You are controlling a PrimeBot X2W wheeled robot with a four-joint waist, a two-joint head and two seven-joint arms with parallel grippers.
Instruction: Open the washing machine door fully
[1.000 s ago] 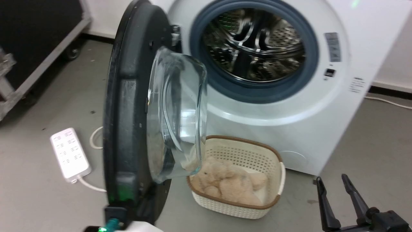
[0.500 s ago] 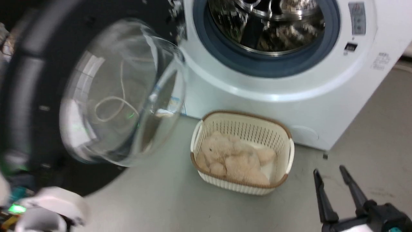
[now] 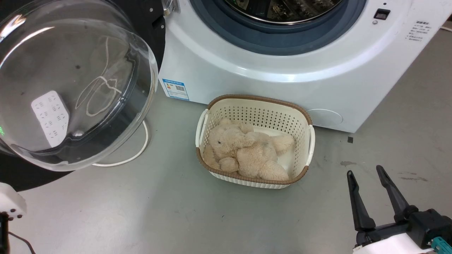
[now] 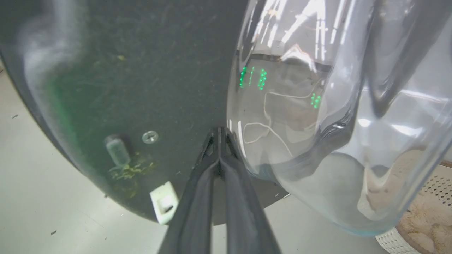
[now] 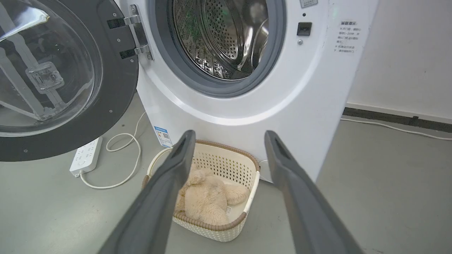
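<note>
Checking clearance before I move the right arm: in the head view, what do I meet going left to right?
Door → blue sticker → basket → right gripper

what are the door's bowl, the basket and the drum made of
Door bowl: clear and glossy, glass or hard plastic; the floor shows through. Basket: matte cream plastic, by its moulded holes. Drum: shiny perforated metal, likely steel; mirror glints.

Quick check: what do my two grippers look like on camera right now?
Right gripper: two long, tapered dark fingers on a black block, white casing behind, teal connector at its side. Left gripper: the same dark grey tapered fingers.
</note>
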